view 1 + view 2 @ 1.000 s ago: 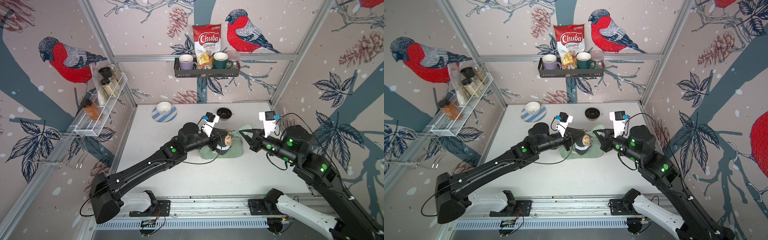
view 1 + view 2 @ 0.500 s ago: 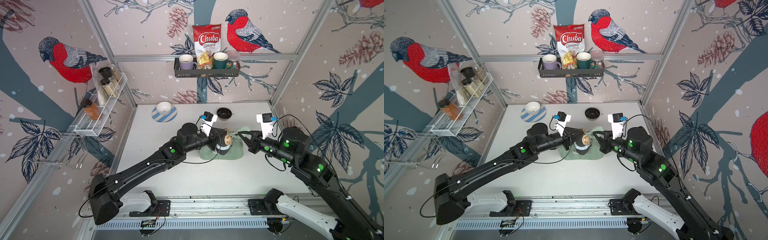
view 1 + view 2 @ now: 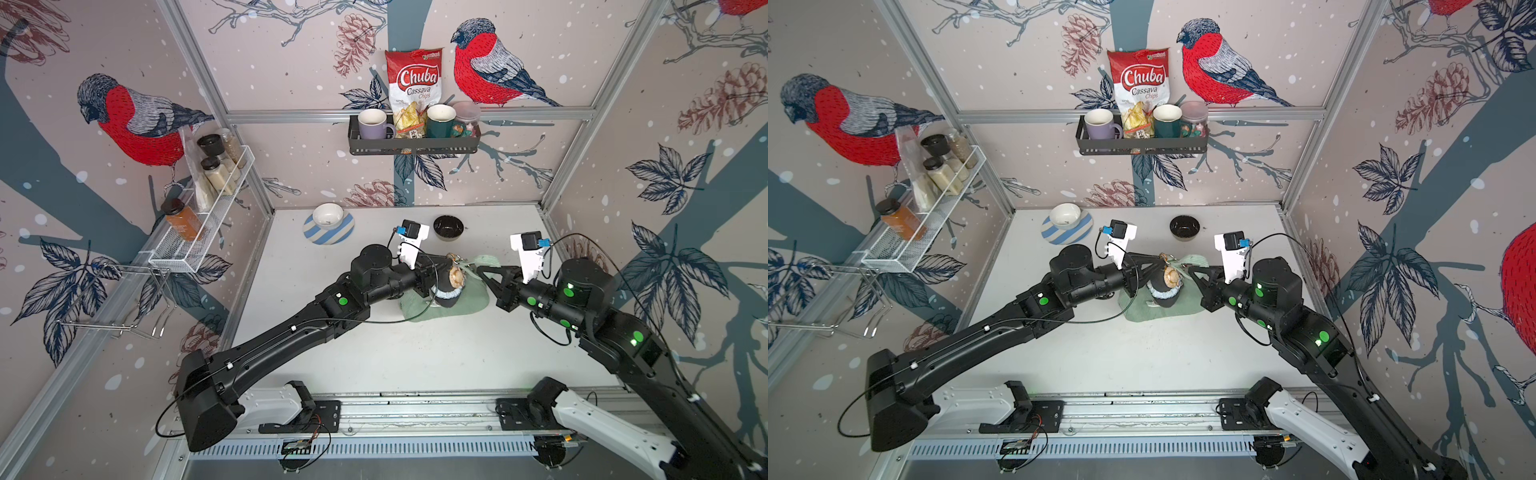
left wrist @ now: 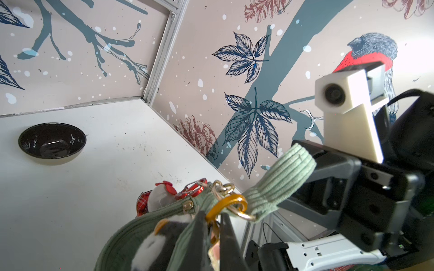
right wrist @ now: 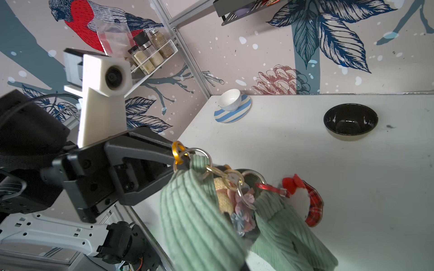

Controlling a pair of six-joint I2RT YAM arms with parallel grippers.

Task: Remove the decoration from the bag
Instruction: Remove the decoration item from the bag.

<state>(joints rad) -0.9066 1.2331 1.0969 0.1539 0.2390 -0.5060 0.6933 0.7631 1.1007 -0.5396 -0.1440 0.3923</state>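
left gripper (image 4: 212, 218) pinched on amber ring (image 4: 223, 201); right gripper (image 3: 484, 272) clamps bag (image 3: 471, 301) strap (image 4: 281, 173), tips hidden; white bowl (image 3: 328, 215) on striped plate (image 3: 338, 235).

bag (image 3: 473, 300): showing sage-green ribbing
ring (image 4: 223, 202): glowing translucent orange
charm (image 5: 315, 204): wearing red plaid
bowl (image 3: 448, 227): shining glossy black
plate (image 3: 332, 240): carrying blue and white stripes

L arm stretched fwd, L gripper (image 3: 445, 262) pinched shut, R arm elbow-bent, R gripper (image 3: 481, 271) clamped shut, tips near
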